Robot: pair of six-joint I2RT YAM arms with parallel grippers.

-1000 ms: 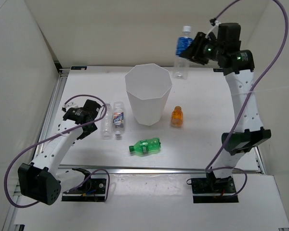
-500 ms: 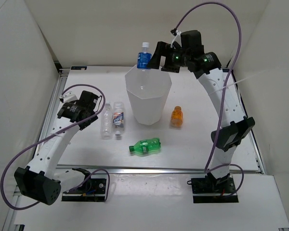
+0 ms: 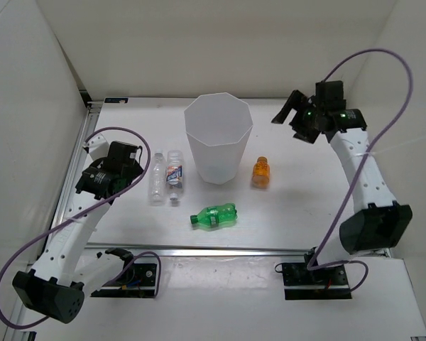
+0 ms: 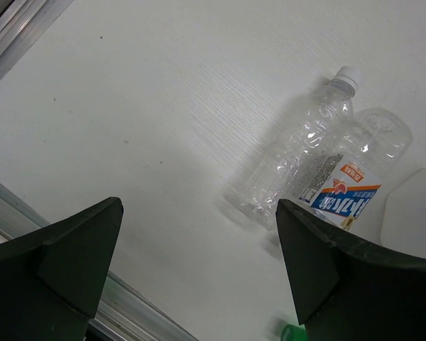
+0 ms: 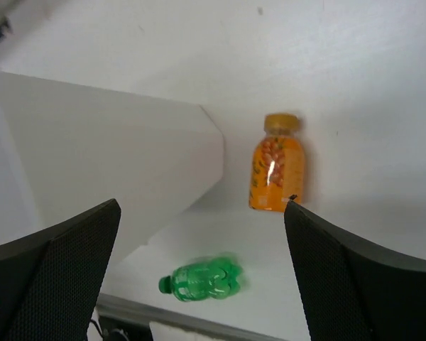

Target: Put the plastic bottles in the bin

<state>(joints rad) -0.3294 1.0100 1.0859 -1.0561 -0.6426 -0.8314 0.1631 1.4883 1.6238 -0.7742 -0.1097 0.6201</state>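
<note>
One white-labelled bottle [image 4: 348,190], lettering unreadable

a robot test lab — plain white walls [image 3: 28,106] box in a white table [image 3: 298,206], purple cables [image 3: 375,50] looping overhead.

The flat white table [image 3: 305,206] is loaded with a tall white translucent plastic bin [image 3: 216,162], and, laid flat, an orange plastic bottle [image 3: 260,172], a plain clear bottle [image 3: 157,186], a white-labelled clear bottle [image 3: 174,174] and a green bottle [image 3: 214,216].
</note>
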